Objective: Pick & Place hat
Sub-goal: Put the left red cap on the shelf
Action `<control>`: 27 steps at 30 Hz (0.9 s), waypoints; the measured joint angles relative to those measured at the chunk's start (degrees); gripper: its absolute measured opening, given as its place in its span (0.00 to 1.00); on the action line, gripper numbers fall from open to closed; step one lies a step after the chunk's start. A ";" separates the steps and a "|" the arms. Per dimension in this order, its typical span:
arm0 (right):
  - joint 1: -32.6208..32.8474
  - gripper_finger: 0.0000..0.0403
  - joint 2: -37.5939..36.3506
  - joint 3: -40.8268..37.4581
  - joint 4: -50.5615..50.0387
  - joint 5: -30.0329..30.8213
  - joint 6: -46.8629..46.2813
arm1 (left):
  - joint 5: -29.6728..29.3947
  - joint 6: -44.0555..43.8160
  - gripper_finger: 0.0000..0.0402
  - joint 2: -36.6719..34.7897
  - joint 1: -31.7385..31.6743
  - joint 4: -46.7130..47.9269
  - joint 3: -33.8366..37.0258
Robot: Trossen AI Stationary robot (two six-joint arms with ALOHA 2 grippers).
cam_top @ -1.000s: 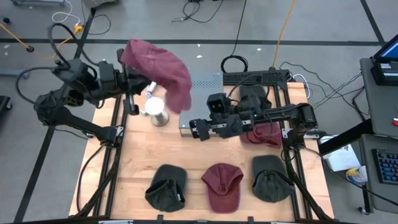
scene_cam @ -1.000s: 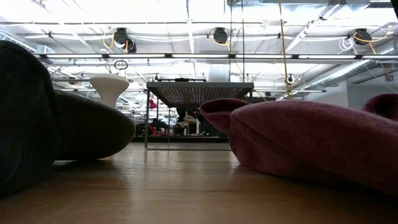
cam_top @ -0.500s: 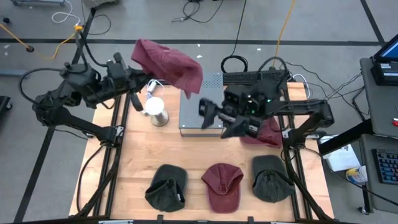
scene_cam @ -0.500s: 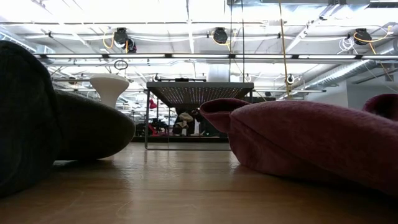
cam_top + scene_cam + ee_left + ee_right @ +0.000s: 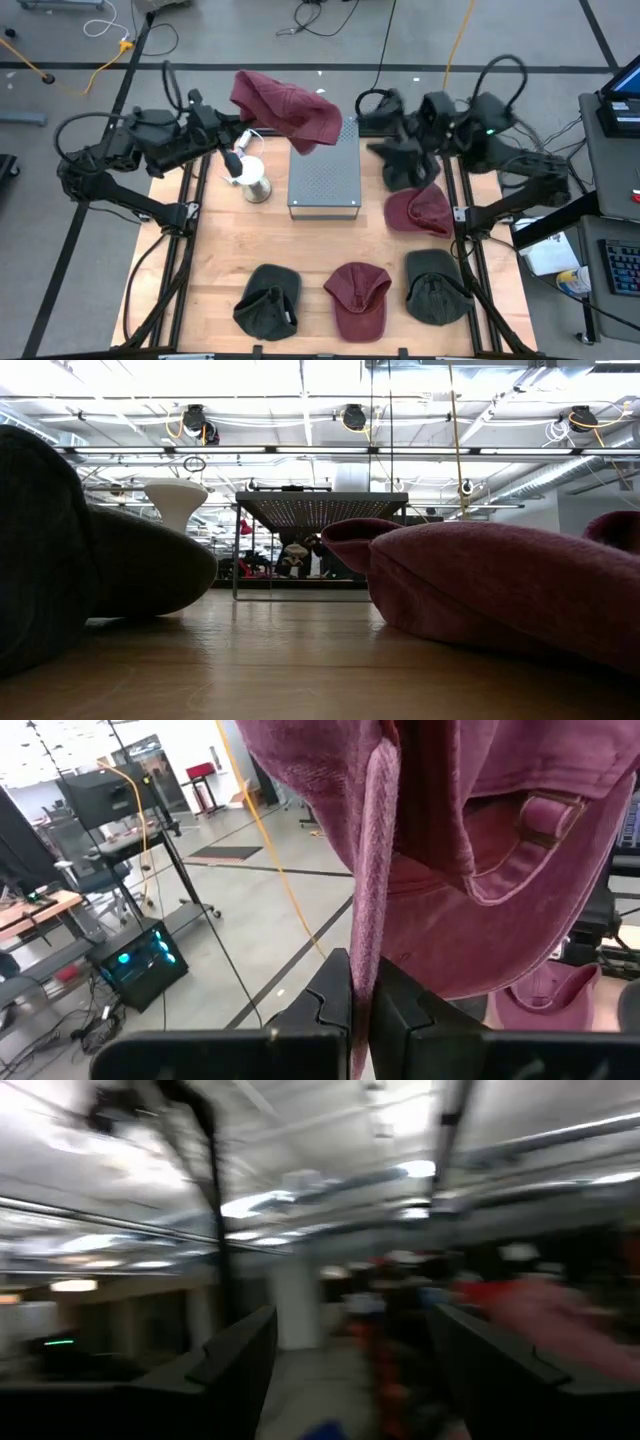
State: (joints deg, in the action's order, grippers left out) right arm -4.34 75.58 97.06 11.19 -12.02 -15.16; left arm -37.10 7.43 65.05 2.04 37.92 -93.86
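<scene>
Left hand point(image 5: 360, 995) pinches the maroon hat point(image 5: 285, 108) by its edge, dangling over the grey box's point(image 5: 323, 175) far end; thin grip, could slip; right hand point(image 5: 395, 135) spread, beside the box.

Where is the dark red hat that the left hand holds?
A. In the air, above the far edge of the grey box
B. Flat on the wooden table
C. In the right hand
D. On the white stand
A: the left hand is shut on the dark red hat, which hangs over the grey box at its far edge.
</scene>
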 joint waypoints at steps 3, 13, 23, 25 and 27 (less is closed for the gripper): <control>-1.33 0.64 -2.95 0.02 -7.44 8.57 7.86 | 0.29 1.06 0.02 1.16 0.00 0.47 0.00; -7.93 0.64 -4.82 1.72 -21.79 13.35 11.74 | 1.48 1.66 0.02 4.11 0.00 0.55 -0.04; -10.51 0.64 3.98 12.58 -34.40 0.20 6.50 | 2.56 1.40 0.02 8.42 -0.15 -1.37 -0.04; -10.51 0.64 5.88 14.17 -36.22 -1.24 5.31 | 2.60 1.63 0.02 9.45 -0.15 -2.23 -0.04; -10.53 0.64 7.22 15.19 -38.05 -3.03 3.75 | 2.58 1.65 0.02 10.26 -0.15 -3.04 -0.04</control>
State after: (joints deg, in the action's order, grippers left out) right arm -14.87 82.81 112.25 -26.86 -15.05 -11.40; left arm -34.52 9.08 75.31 1.89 34.87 -93.91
